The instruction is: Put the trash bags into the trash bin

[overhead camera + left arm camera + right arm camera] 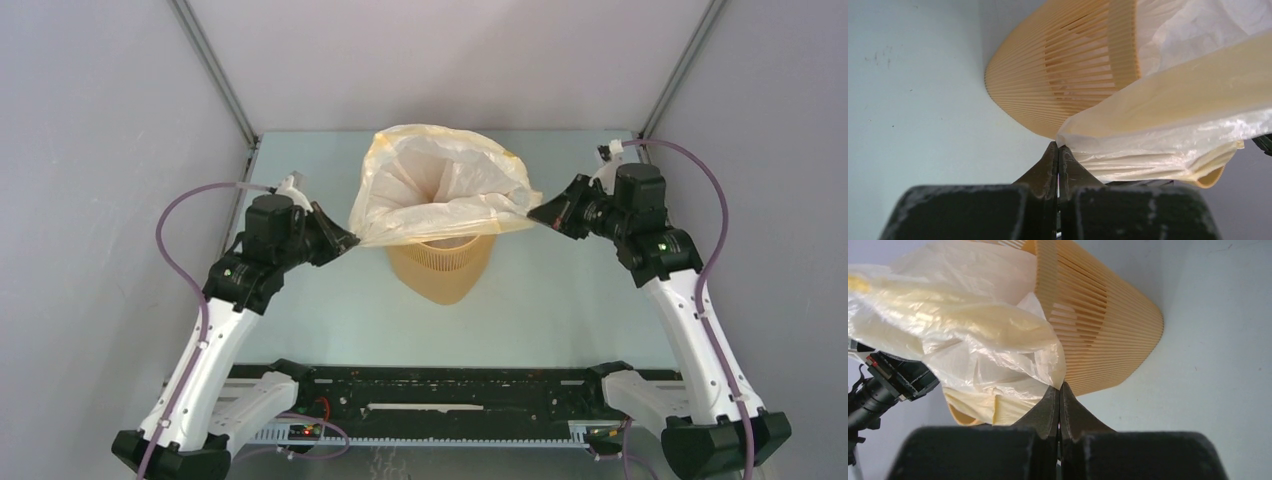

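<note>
A wrinkly cream-white trash bag (440,185) is spread wide open over the orange-yellow slotted trash bin (440,270), whose mouth it hides. My left gripper (352,239) is shut on the bag's left corner, and in the left wrist view that gripper (1058,146) pinches the film (1168,115) beside the bin's ribbed wall (1058,75). My right gripper (533,214) is shut on the bag's right corner. The right wrist view shows this gripper (1060,386) nipping the film (978,340) next to the bin (1098,325).
The bin stands mid-table on the pale green tabletop (560,310). Grey walls with metal corner posts (215,75) close the back and sides. The left arm's wrist (883,385) shows at the left edge of the right wrist view.
</note>
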Robot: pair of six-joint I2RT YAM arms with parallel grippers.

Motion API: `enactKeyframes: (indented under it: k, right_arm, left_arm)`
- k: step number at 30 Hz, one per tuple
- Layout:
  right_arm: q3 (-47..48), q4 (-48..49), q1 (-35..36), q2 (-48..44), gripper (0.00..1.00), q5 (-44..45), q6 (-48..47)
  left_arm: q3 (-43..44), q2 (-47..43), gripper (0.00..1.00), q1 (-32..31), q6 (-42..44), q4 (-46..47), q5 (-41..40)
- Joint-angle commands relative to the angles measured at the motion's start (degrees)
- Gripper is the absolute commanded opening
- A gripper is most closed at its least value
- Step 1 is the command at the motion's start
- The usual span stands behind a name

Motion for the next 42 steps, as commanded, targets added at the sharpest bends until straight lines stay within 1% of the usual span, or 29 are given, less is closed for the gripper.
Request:
enactKeyframes:
  k: [1,3,5,8,12,15,20,24,30,32,36,37,39,42]
  right_arm:
    - [0.2,-0.5,-1.7,-5.9,0.00,-3.3,0.3]
    - [0.1,-0.8,-1.4,-6.1,0.00,-6.6,3.2]
    - [0.1,-1.9,-0.3,-5.6,0.00,-8.0,4.7]
    - [0.1,-3.8,2.3,-6.4,0.00,-6.7,4.3]
    - [-1.2,-7.3,2.3,-8.3,0.00,-5.9,2.7]
    - [-4.1,-7.9,2.3,-9.7,0.00,-6.6,2.6]
    - [-7.1,-9.5,2.4,-11.1,0.00,-6.7,1.9]
    - [-7.1,-10.8,2.5,-13.3,0.00,-8.5,1.5]
    - [-7.1,-12.9,2.5,-14.7,0.00,-10.6,1.7]
    - [-7.1,-13.5,2.3,-15.0,0.00,-10.6,1.3]
    - [-7.1,-15.2,2.2,-14.1,0.00,-8.2,-1.0]
    - [-7.2,-14.7,2.2,-13.6,0.00,-6.6,-1.7]
    - [-7.9,-10.4,1.9,-11.8,0.00,-4.8,-2.9]
    - [-7.3,-2.6,0.7,-6.7,0.00,-3.4,-4.1]
  left_arm:
    - [6.1,-3.3,0.00,1.2,0.7,-2.8,0.5]
    - [7.6,-2.6,0.00,1.2,1.1,-3.9,0.3]
    - [8.6,-1.2,0.00,1.2,2.3,-5.1,-1.5]
    - [9.8,0.9,0.00,2.2,3.5,-5.2,-3.3]
    - [11.9,4.1,0.00,4.6,5.1,-3.5,-4.7]
    - [13.1,7.4,0.00,6.6,5.4,-2.9,-4.0]
    - [12.8,10.5,0.00,7.7,5.7,-2.2,-3.1]
    - [12.9,7.9,0.00,8.1,5.1,-3.3,-1.5]
    - [13.9,3.1,0.00,8.2,5.4,-8.1,-4.6]
    - [14.5,3.2,0.00,8.3,6.1,-10.0,-5.4]
    - [13.4,4.2,0.00,8.3,7.0,-10.0,-7.2]
    - [13.2,5.0,0.00,8.3,7.2,-9.2,-6.9]
    - [13.1,7.0,0.00,8.3,6.9,-6.9,-5.7]
    - [12.0,10.4,0.01,8.3,6.3,-1.0,-3.2]
